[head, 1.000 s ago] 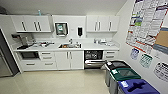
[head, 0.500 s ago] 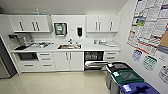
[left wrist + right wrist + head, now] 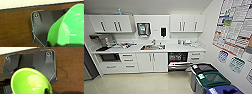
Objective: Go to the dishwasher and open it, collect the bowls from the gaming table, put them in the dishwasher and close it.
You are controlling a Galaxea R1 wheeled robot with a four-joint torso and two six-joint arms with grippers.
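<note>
Facing the open dishwasher (image 3: 177, 61), green bowl (image 3: 70, 27) and yellow-green bowl (image 3: 30, 82) aboard.

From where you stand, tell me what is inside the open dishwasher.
The dishwasher stands open under the counter, its door lowered. Inside is a dark cavity with a rack holding pale shapes; what they are cannot be told. The lower part is hidden behind the door.

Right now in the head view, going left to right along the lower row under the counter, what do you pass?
Built-in oven → white drawers → white cabinet doors → open dishwasher → more drawers → recycling bins by the right wall.
</note>
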